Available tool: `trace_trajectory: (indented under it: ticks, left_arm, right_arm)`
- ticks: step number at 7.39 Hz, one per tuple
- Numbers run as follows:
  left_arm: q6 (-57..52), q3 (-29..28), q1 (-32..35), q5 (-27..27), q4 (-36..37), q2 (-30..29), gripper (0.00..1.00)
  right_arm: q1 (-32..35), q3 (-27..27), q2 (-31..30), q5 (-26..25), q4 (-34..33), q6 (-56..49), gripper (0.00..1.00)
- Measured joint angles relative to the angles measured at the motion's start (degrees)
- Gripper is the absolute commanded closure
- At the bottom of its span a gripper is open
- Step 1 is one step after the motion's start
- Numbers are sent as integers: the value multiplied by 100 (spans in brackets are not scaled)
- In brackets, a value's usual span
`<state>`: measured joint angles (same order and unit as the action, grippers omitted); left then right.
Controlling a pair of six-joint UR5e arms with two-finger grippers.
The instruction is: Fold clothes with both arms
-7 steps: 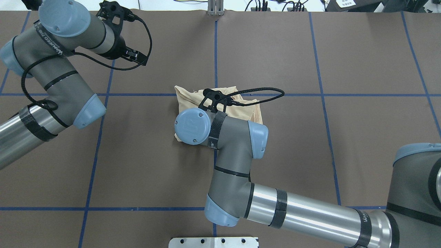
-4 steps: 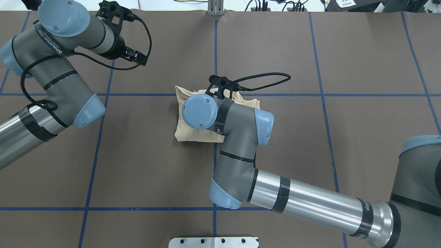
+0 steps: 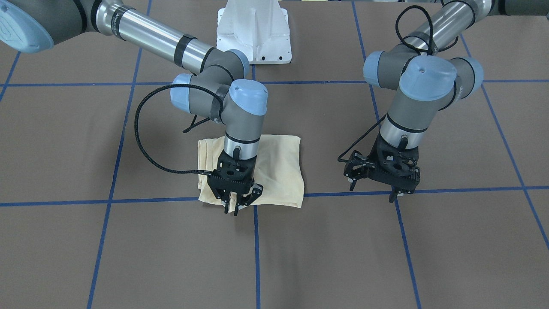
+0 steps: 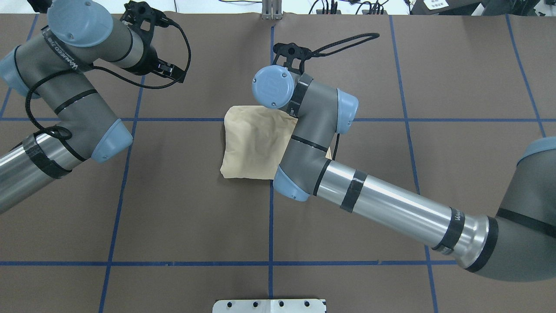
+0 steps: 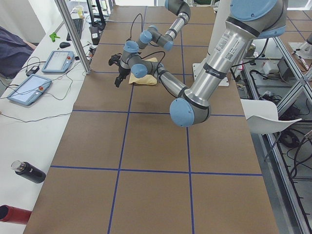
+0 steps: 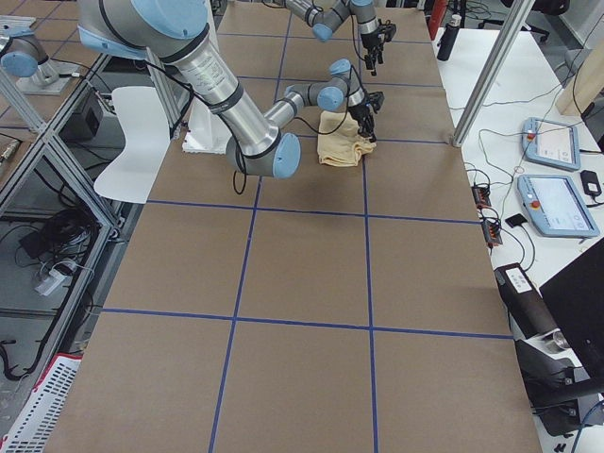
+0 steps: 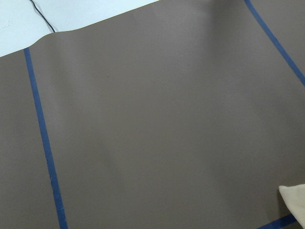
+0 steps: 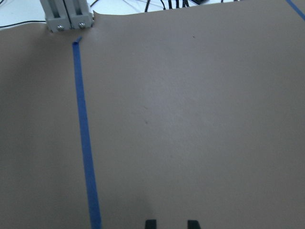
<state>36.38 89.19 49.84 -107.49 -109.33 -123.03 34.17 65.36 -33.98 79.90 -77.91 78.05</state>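
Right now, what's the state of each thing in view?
Shirt, folded into a compact square, flat on the table, not held.
Right gripper, jaws nearly closed and empty, over the shirt's far edge.
Left gripper, off to the side over bare table, holding nothing; jaws unclear.
Black bottle, lying on its side on the side bench.

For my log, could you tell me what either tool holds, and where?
Nothing: the right tool hangs nearly closed near the shirt; the left tool stands apart.
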Motion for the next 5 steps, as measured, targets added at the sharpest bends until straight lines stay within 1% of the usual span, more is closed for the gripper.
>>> trace_trajectory:
  ticks: [2,3,4,5]
  left_arm:
    - [11,91,0,-4,0,62,0]
    - [7,240,0,-56,12,172,0]
    - [-11,473,14,-171,40,349,0]
    - [-64,812,62,-287,69,646,0]
  right_arm:
    - [265,-111,233,523,119,-257,0]
    - [425,-17,238,962,93,-304,0]
    - [620,249,105,1455,-21,-391,0]
    - [839,786,-237,1859,-271,-650,0]
